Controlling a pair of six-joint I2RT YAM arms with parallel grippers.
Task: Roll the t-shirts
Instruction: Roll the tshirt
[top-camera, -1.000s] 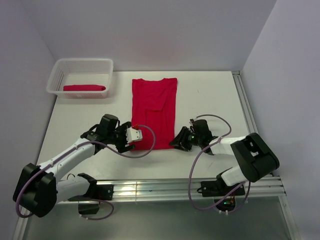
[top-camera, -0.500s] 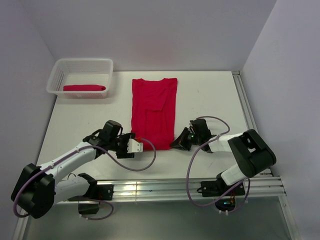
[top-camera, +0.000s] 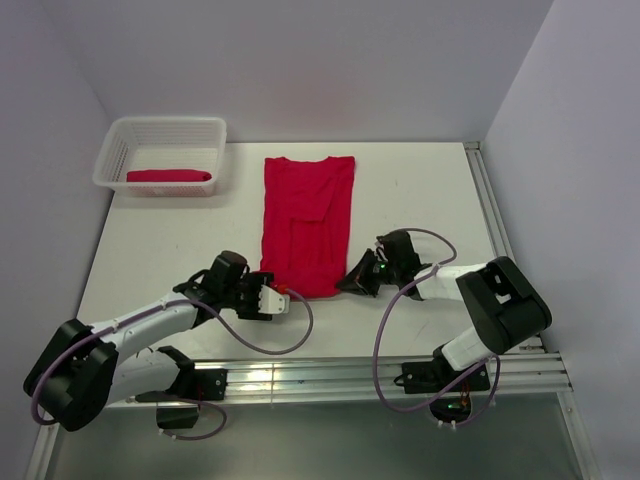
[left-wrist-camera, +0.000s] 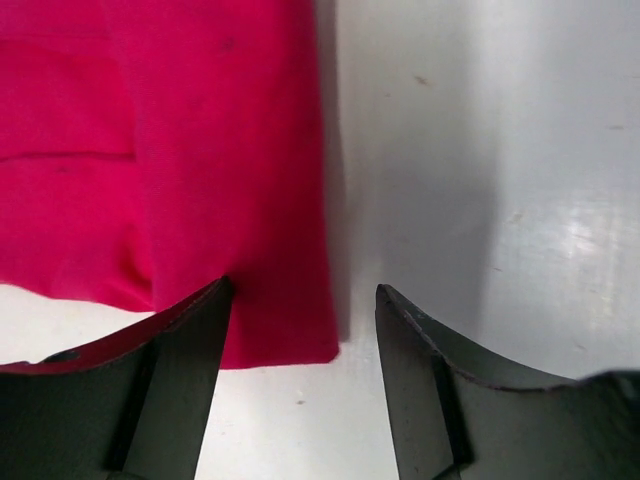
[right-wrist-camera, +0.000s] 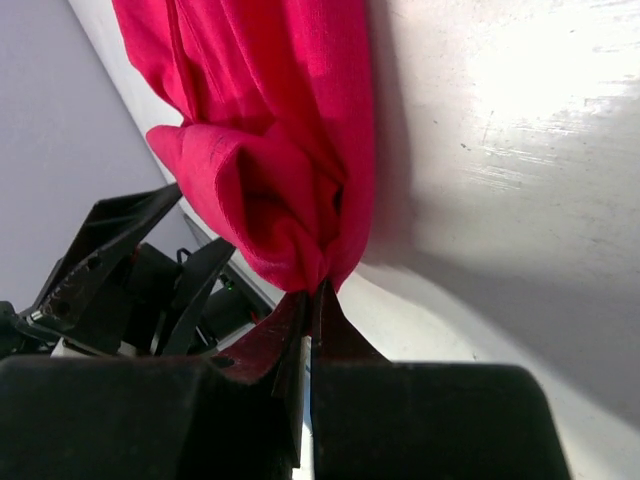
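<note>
jaws of the right gripper are pinched tight on a bunched corner of cloth. those of the left gripper stand apart, gripping nothing. the white table shows a broad strip between the shirt's right edge and the side rail. the spread t-shirt lies flat at centre, its lower right corner in the right jaws and its lower left corner between the left fingers. at upper left, the basket holds the second t-shirt, bundled along its near wall.

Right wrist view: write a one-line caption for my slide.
Right gripper pinches a bunched corner of the red t-shirt lying on the white table.
</note>
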